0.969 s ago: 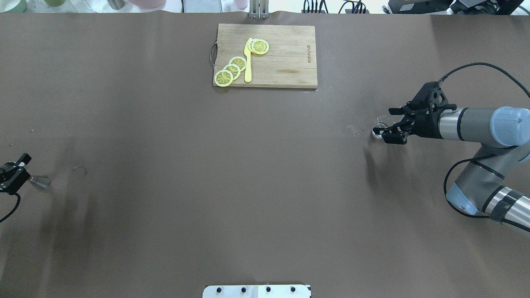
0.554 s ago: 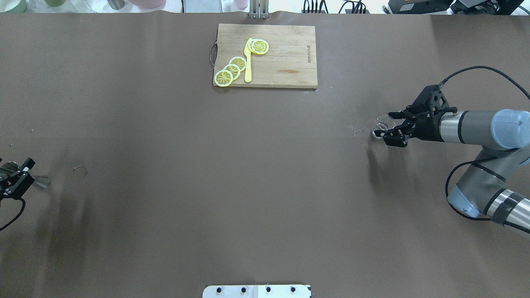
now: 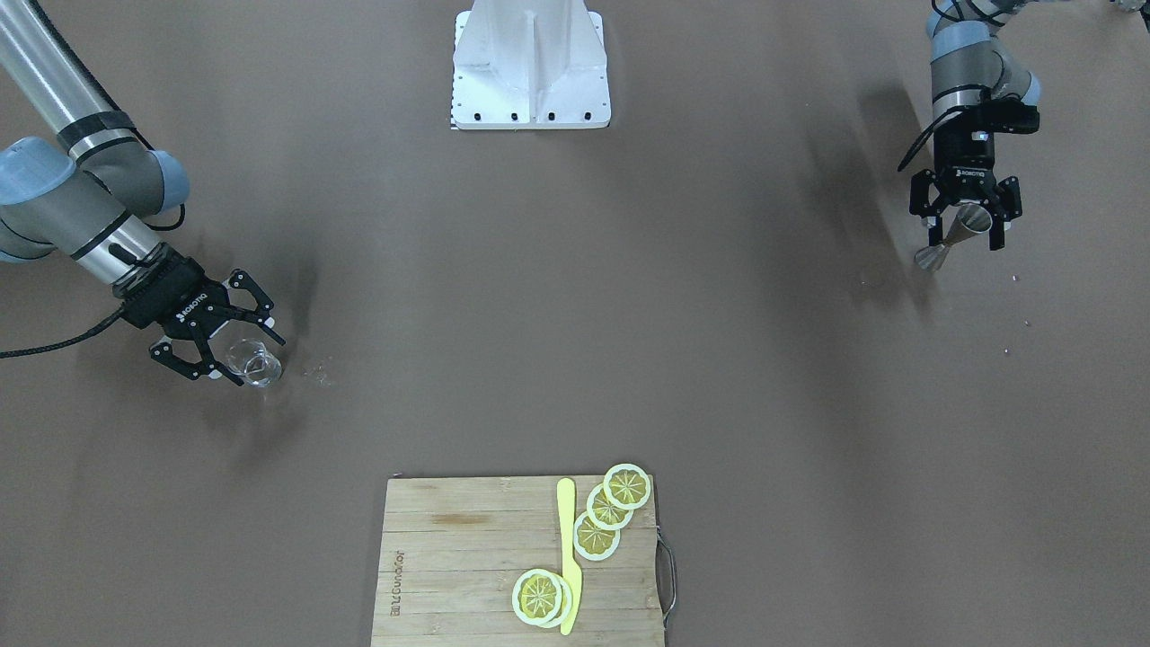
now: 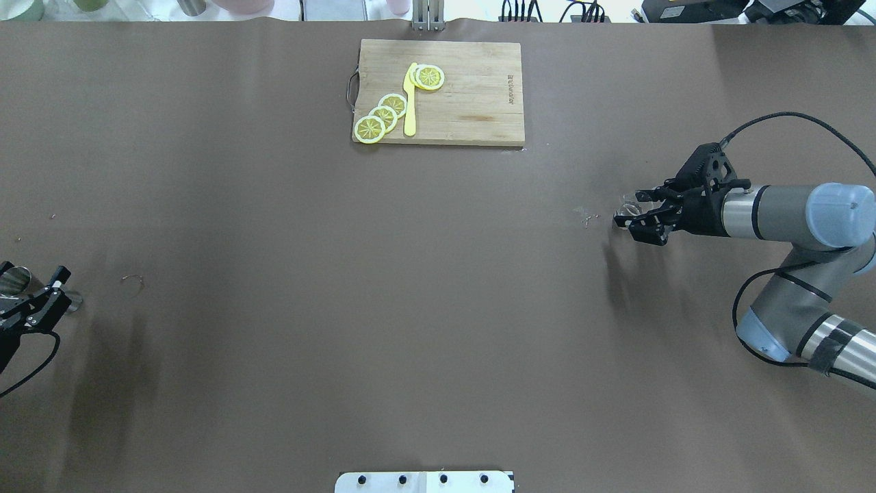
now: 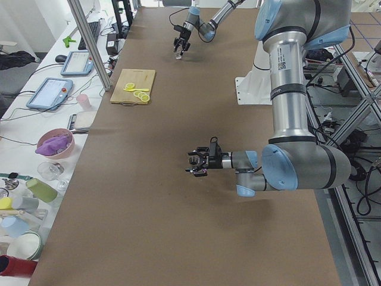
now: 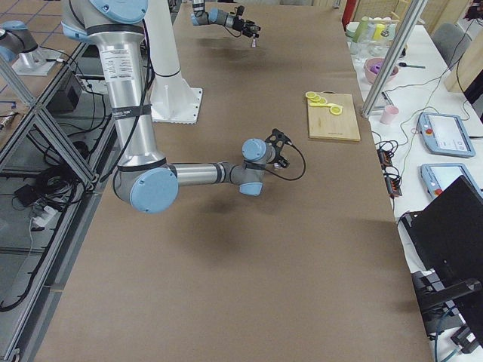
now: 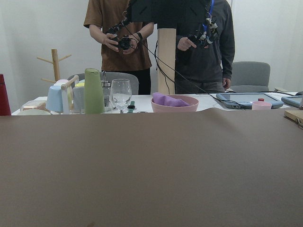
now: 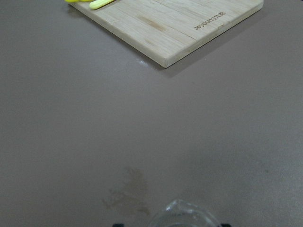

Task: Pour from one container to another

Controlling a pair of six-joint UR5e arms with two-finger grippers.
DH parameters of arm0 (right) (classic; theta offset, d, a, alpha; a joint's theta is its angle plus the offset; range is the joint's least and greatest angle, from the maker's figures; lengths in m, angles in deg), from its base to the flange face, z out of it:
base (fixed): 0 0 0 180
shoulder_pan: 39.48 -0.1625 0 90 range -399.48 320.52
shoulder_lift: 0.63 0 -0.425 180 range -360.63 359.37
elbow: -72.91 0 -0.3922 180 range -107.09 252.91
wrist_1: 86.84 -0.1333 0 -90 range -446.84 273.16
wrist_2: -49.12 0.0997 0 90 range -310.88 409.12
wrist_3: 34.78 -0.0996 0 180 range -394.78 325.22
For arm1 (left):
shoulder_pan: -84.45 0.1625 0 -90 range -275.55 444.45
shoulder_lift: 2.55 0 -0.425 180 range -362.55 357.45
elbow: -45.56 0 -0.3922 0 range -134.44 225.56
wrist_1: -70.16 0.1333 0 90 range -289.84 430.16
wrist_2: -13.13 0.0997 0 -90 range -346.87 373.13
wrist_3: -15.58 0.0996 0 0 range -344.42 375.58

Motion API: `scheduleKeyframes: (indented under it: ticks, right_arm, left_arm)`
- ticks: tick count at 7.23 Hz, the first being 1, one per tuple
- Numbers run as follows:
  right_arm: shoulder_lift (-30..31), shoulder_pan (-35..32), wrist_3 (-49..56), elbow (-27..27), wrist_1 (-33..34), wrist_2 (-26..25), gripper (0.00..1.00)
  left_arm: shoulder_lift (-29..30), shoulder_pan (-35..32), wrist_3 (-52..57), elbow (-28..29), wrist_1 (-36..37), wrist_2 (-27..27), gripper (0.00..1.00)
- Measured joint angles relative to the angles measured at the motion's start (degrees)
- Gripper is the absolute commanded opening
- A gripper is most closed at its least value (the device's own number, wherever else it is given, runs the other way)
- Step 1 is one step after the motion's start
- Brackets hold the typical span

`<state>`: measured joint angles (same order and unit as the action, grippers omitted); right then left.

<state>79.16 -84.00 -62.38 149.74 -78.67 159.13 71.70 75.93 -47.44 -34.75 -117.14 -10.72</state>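
Note:
The steel jigger [image 3: 936, 253] stands at the table's far left end, its lower cone showing at the edge of the overhead view [image 4: 74, 300]. My left gripper [image 3: 963, 232] [image 4: 60, 291] is level with it and open, one finger on each side, with a gap still showing on one side. The clear glass cup [image 3: 255, 365] [image 4: 628, 204] sits on the table at the right. My right gripper [image 3: 246, 359] [image 4: 628, 209] is open with its fingers close around the cup. Only the cup's rim [image 8: 182, 213] shows in the right wrist view.
A wooden cutting board [image 4: 472, 103] [image 3: 449, 557] with several lemon slices and a yellow knife lies at the far middle. A small stain [image 4: 587, 218] marks the table left of the cup. The robot's base plate [image 3: 530, 72] is at the near edge. People stand beyond the table's far side.
The right gripper's fingers have drawn in around the cup. The left gripper has come down a little, still open around the jigger, and sits slightly farther in from the view's left edge.

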Motion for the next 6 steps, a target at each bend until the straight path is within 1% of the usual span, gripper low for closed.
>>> scheduleKeyframes:
  ticks: [2,4,5,6]
  right_arm:
    - [0.26,-0.01,-0.07,0.09,-0.05,0.11,0.68]
    - [0.30,-0.03,-0.08,0.11,-0.08,0.13,0.61]
    - [0.29,-0.04,-0.06,0.12,-0.08,0.12,0.43]
    - [0.29,-0.04,0.03,0.11,-0.08,0.12,0.16]
  left_arm:
    - [0.78,0.32,-0.55,1.26,-0.06,0.80,0.92]
    - [1.65,0.77,-1.07,2.79,-0.08,2.14,0.91]
    - [1.90,1.11,-1.62,3.32,-0.09,2.76,0.90]
    - [2.20,1.52,-2.38,4.05,-0.09,3.70,0.90]
